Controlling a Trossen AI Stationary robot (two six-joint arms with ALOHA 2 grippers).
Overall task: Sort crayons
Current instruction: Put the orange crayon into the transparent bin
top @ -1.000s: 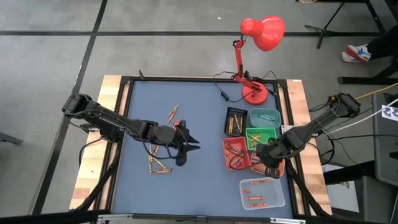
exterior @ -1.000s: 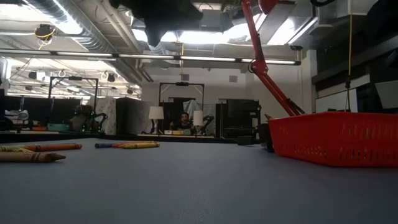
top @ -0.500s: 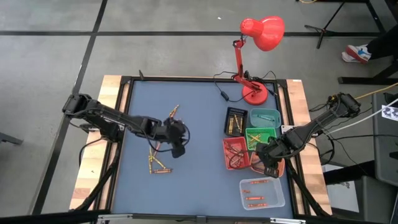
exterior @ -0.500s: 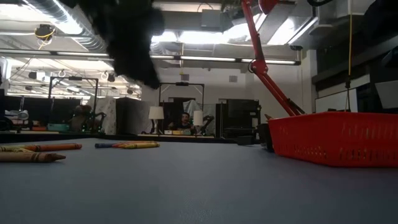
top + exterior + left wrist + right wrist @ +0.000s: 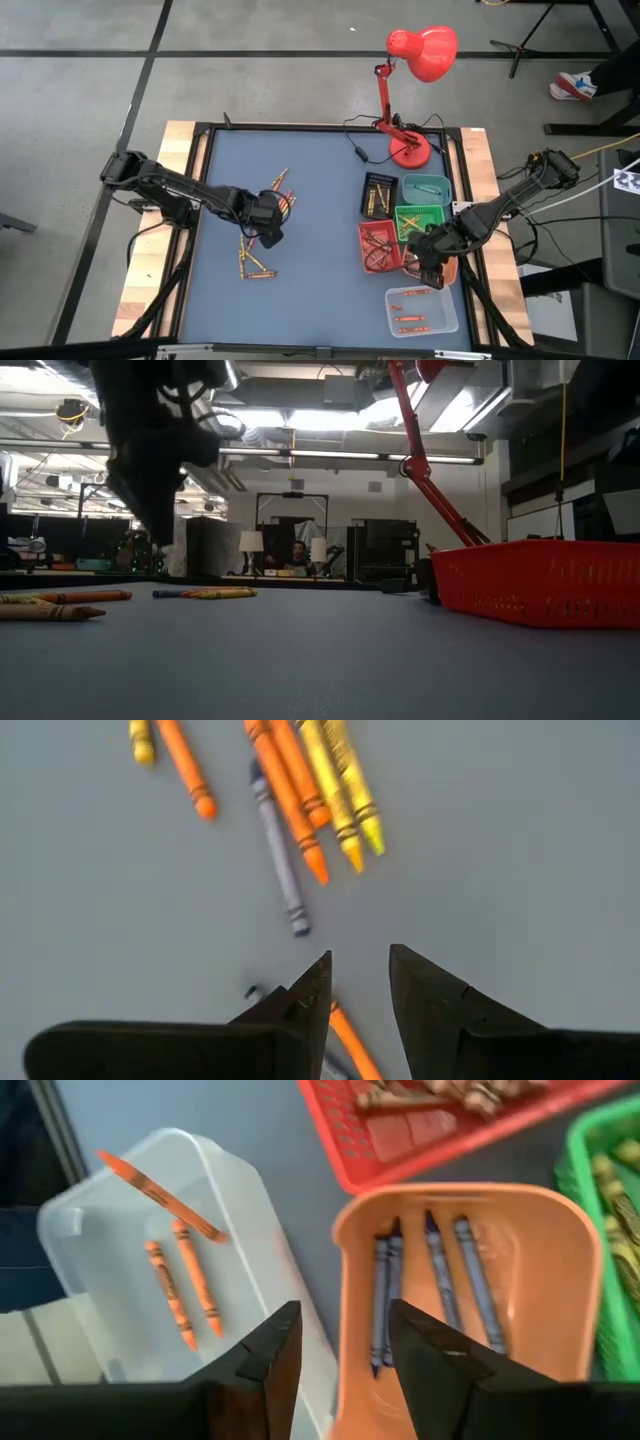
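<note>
Loose crayons lie flat on the blue mat: a cluster (image 5: pixel 282 192) toward the far side and a few (image 5: pixel 252 264) nearer. My left gripper (image 5: pixel 268 236) hangs open over the mat between them, pointing down. In its wrist view (image 5: pixel 358 985) orange, yellow and grey crayons (image 5: pixel 300 810) lie just beyond the fingertips, and one orange crayon (image 5: pixel 350 1038) shows below them. My right gripper (image 5: pixel 345 1345) stands open above the near rim of the orange tray (image 5: pixel 560 1240), which holds blue crayons (image 5: pixel 432 1270). A clear tray (image 5: pixel 80 1210) beside it holds orange crayons (image 5: pixel 180 1285).
Black (image 5: pixel 378 193), teal (image 5: pixel 426 187), green (image 5: pixel 420 218) and red (image 5: pixel 377 247) trays stand at the mat's right, the clear tray (image 5: pixel 422 310) nearest the front. A red desk lamp (image 5: pixel 410 150) with its cord stands at the far right. Bare mat lies between the crayons and trays.
My left gripper has moved toward the table's left edge and come down, tipping from nearly level to pointing steeply down over the loose crayons. In the low view it has dropped into sight at the left. The crayons lie where they lay.
</note>
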